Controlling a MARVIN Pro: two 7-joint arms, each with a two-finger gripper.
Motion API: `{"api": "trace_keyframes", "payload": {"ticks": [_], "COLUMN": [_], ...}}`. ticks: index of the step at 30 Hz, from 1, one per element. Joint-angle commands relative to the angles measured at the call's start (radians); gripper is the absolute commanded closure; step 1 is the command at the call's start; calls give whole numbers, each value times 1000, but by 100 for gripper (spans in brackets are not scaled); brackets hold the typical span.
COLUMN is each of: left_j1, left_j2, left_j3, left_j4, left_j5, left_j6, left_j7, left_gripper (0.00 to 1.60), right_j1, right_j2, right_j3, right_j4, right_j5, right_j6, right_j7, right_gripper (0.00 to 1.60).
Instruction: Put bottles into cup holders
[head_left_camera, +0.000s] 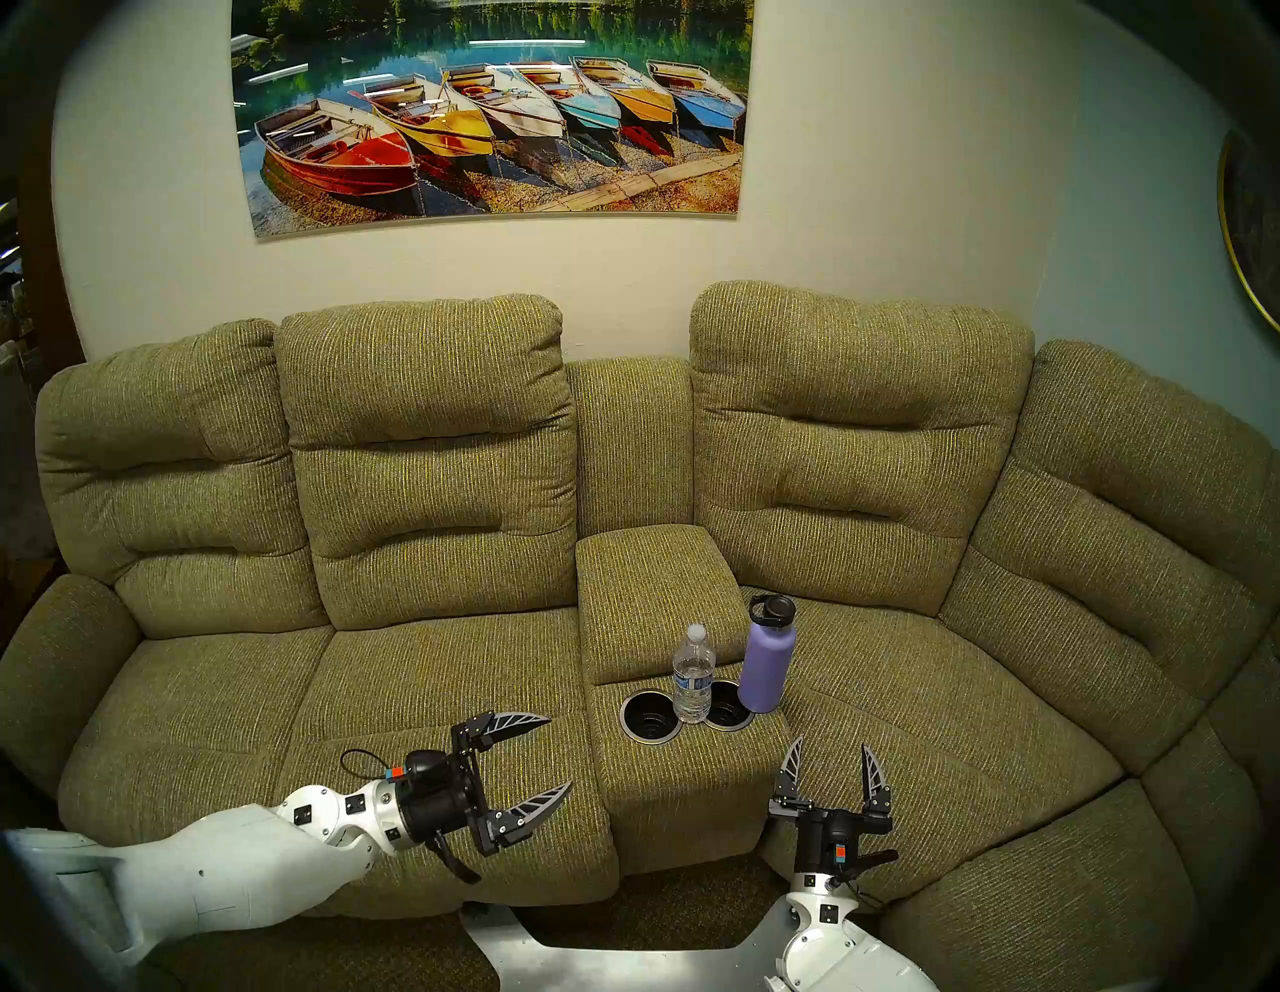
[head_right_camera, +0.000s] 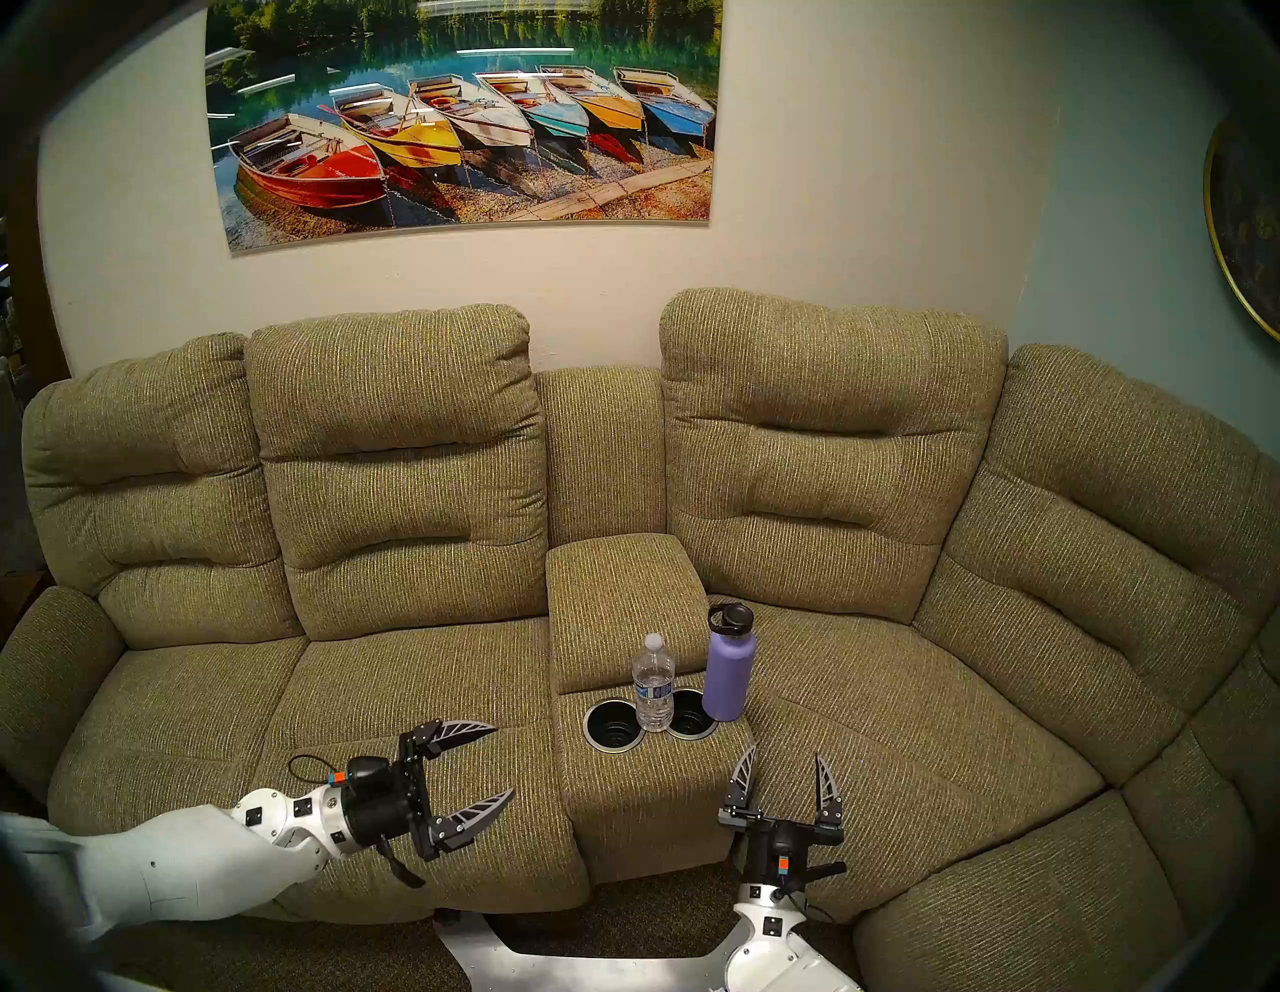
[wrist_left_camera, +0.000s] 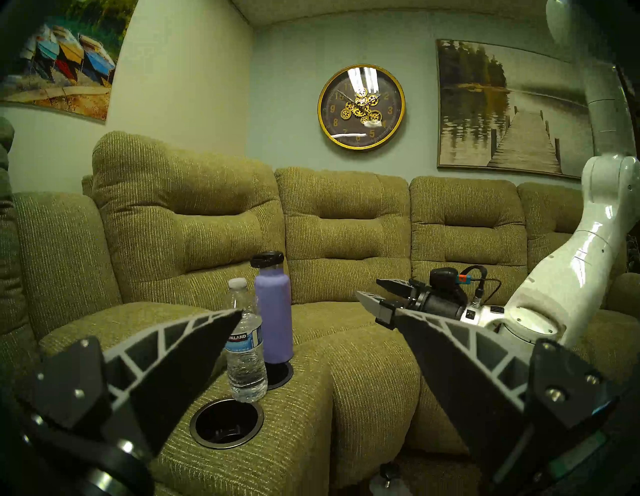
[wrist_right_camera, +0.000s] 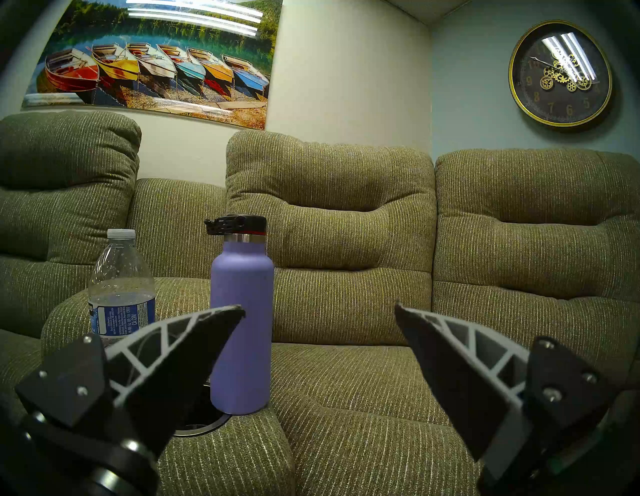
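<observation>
From the head, you are seeing the water bottle (head_left_camera: 693, 674) standing between both cup holders (head_left_camera: 649, 715), the flask (head_left_camera: 766, 654) at the right well's edge. Your left gripper (head_left_camera: 557, 754) and right gripper (head_left_camera: 834, 757) are hanging spread, empty. Wrist views are showing likewise.

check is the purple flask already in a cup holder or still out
Out. The purple flask stands upright on the fabric beside the right cup holder, whose dark well shows empty.

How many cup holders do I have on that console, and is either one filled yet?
2, both empty. The left cup holder is left of the water bottle; the right cup holder lies between it and the lavender flask. Both bottles stand on the fabric.
</observation>
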Motion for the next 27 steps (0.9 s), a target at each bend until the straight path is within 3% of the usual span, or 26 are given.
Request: {"api": "trace_keyframes", "payload": {"ticks": [1,13,27], "left_j1": [-114,-264,-404], "left_j2": [-114,-272,-429], "left_j3": [-22,-2,79], "left_j4": [24,172,370], "left_j5": [10,82,159], "left_j6": [97,266,357], "left_j7": [29,89,144], "left_gripper": [0,0,0], "right_j1": [3,4,5], "right_j2": [-1,-2,-2], "right_j3": [0,0,0], "right_j4": [-4,-2,0], "right_j5": [0,-1,-1], "right_j6": [-2,-2,-2], "right_j7": [0,0,0], "right_gripper": [0,0,0]}}
